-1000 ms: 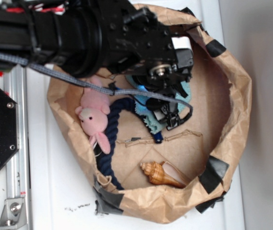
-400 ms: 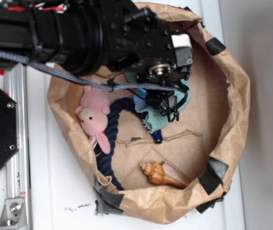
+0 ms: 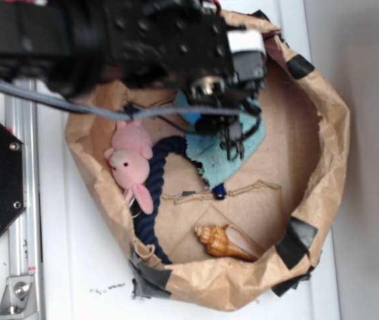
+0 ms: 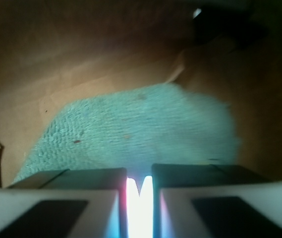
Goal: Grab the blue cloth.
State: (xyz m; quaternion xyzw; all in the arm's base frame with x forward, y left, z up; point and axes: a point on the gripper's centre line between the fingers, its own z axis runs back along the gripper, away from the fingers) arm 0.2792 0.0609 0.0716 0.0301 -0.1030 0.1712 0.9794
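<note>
Terry by the look of it, the blue cloth [image 3: 226,160] lies on the brown floor of the paper bag [image 3: 329,140], just right of the pink plush bunny [image 3: 130,163] and touching the upper end of the dark navy rope [image 3: 154,193]; its far part is hidden under the gripper [image 3: 232,137], which hangs directly over it; the shell [image 3: 226,243] sits well below the bunny and clear of the cloth. From the wrist view the cloth [image 4: 136,129] fills the middle of the frame with a fuzzy, looped pile and a ragged edge; the jaws stand nearly together there, only a narrow bright slit between them, and whether a pinch of cloth sits in that slit I cannot tell, since the glare hides it. I judge the cloth light, limp and not at all fragile; it will sag and drape rather than hold a shape, and its pile should give good friction, so slipping is unlikely once a fold is caught; the best hold looks to be a raised bunch near its middle, away from the rope on the bunny's side, so nothing else comes up with it; a thin frayed edge would be a weaker hold.
</note>
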